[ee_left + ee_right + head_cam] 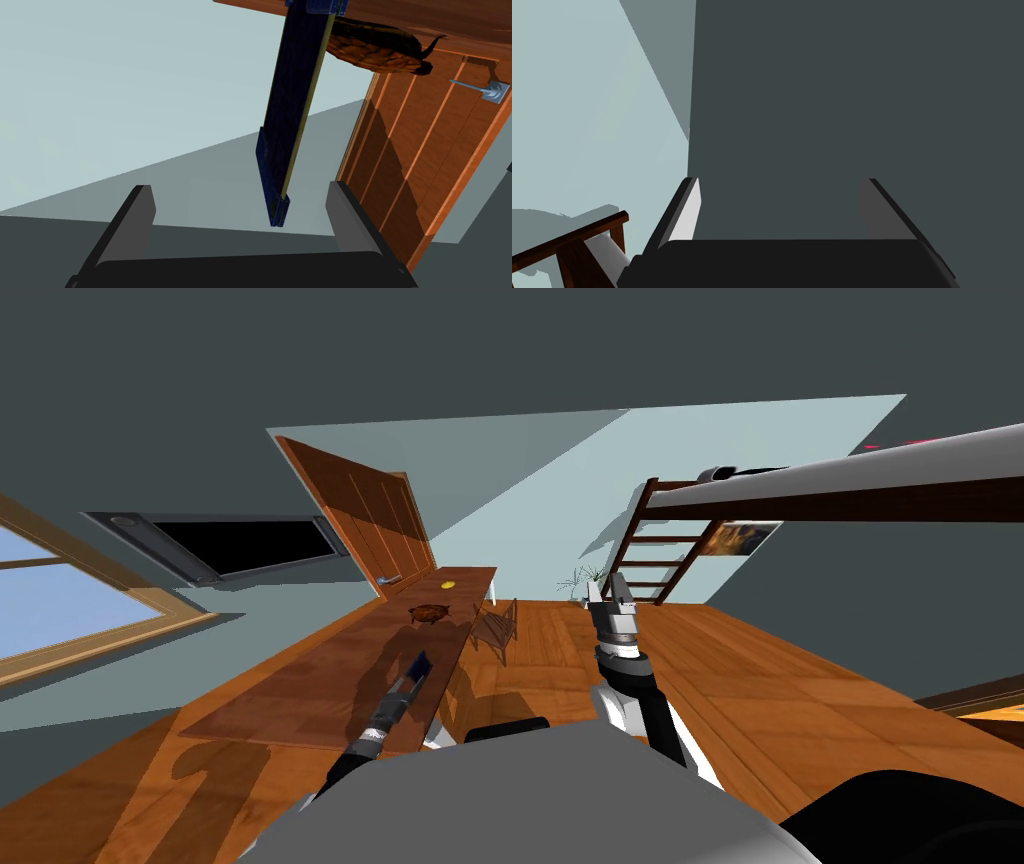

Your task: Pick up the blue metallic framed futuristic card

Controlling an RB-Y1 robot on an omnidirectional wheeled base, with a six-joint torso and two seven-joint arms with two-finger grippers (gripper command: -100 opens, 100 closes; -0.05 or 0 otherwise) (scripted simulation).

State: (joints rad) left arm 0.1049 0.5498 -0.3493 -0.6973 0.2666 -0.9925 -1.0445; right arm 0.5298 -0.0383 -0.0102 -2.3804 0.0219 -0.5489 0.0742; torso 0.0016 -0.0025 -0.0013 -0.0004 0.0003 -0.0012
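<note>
- Left gripper [241,189]: jaws spread wide, gripping nothing.
- Blue framed card [287,115]: seen edge-on, with its near end between the jaws just ahead of the tips. It touches neither jaw, and its far end points toward the wooden table [450,20].
- Brown shell-like object [380,50]: beyond the card.
- Right gripper [779,182]: jaws apart, empty.

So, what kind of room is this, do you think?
Probably a bedroom in a house: a raised loft bed with a wooden ladder stands on my right, and a long wooden table with a chair beside it reaches toward a wooden door.
</note>
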